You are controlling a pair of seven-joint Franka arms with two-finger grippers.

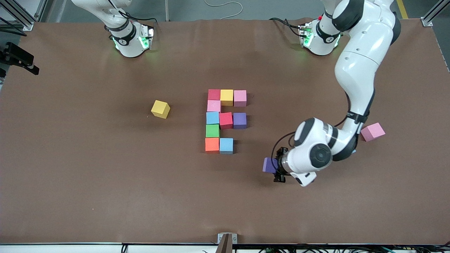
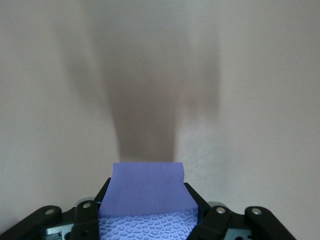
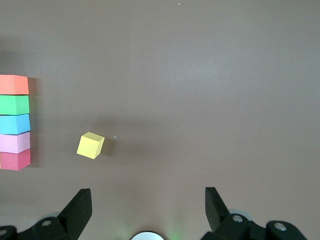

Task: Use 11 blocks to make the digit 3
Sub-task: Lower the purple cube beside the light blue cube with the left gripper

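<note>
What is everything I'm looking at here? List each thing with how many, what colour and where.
Blocks in the group: ten, mid-table, edges touching; red, yellow, pink in the row farthest from the front camera, then pink, then blue, red, purple, then green, then orange and blue nearest the camera.
Loose yellow block: one, alone toward the right arm's end of the table.
Loose pink block: one, toward the left arm's end, beside the left arm.
Purple block: one, gripped in the left hand.
Table: one, brown.
Left hand: shut on the purple block, over bare table nearer the front camera than the group.
Right hand: open, waiting by its base, above the table.
</note>
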